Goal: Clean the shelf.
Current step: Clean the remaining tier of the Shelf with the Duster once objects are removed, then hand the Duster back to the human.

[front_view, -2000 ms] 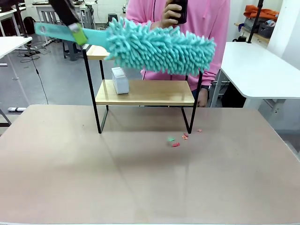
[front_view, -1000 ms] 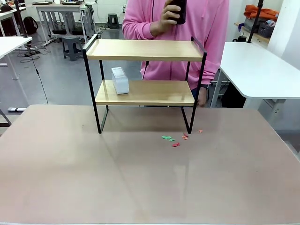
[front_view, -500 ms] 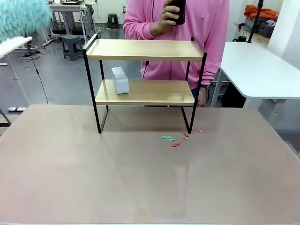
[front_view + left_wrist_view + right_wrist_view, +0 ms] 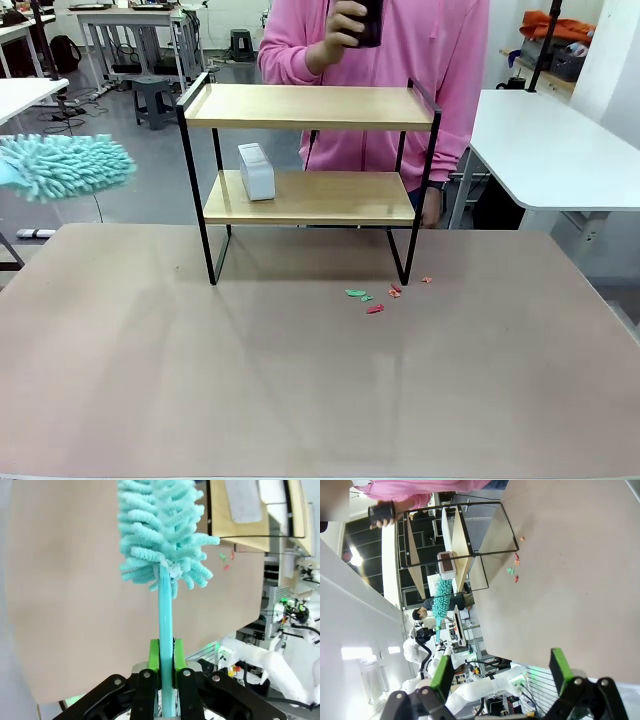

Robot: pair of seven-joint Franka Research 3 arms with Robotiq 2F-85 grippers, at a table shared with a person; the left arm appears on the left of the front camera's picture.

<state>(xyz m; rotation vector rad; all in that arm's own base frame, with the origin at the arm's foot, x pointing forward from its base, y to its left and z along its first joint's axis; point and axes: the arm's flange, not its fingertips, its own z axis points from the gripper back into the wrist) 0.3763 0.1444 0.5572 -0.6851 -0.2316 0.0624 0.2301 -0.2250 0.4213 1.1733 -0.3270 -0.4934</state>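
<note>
The duster (image 4: 70, 166), clamped by the left gripper (image 4: 166, 656), has swung off the shelf (image 4: 310, 105) to its left; its top looks swept; right gripper (image 4: 501, 669) gapes wide

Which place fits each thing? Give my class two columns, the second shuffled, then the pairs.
1 duster
2 white box
3 paper scraps
4 dark object

A on the lower board of the shelf
B on the table, by a shelf leg
C in the person's hand
D in the shut left gripper

Pairs: 1-D, 2-A, 3-B, 4-C
</note>
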